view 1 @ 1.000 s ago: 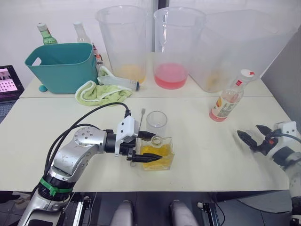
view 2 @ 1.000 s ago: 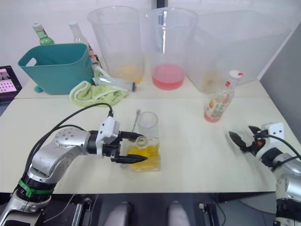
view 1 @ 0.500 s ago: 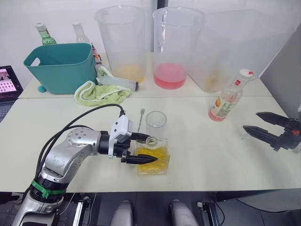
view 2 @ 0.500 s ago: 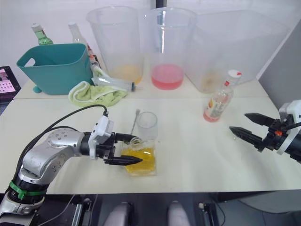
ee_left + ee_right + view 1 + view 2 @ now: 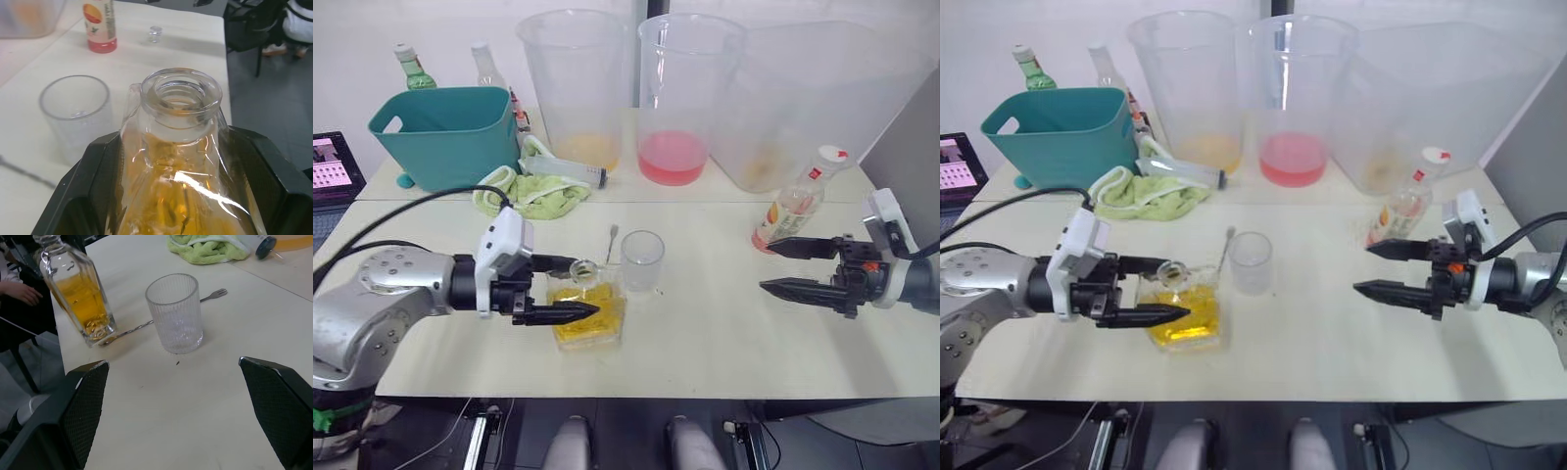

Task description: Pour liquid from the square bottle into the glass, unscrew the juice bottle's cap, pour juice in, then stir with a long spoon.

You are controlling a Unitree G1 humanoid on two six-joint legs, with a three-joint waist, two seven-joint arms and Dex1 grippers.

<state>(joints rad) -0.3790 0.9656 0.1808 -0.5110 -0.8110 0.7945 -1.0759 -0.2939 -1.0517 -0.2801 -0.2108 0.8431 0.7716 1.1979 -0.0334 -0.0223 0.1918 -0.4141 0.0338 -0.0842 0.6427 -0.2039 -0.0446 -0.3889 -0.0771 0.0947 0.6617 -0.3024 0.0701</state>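
On the tabletop [image 5: 724,333], going from the biggest things down: three huge clear buckets stand along the far edge, the middle bucket [image 5: 683,98] holding pink liquid, with a teal tub [image 5: 445,132] and a green cloth [image 5: 533,191] to the robot's left of them. Nearer in, the left tool [image 5: 563,291] is clamped on the square bottle [image 5: 587,308], one finger on each side of its body below the neck; the bottle is open at the top, about half full of yellow liquid [image 5: 83,298], and leans slightly, with its base held clear of the tabletop. The glass [image 5: 642,262] stands empty just beside it, on the robot's right. The juice bottle [image 5: 793,201] stands well apart, further to the right, its white cap [image 5: 829,156] on and red juice low inside. The right tool [image 5: 783,266] hovers spread wide and empty, just in front of the juice bottle, not touching it. The long spoon [image 5: 146,323] lies flat on the tabletop, running to the left of the glass and beneath the square bottle.

By my reading, the first step is in hand: the bottle is gripped but no pour has begun. The next move calls for bringing the bottle's mouth over the glass rim and tipping gently, since the two are so near that a sideways knock could topple the glass.

The juice bottle's label shows fruit in red and orange; its writing is too small to read
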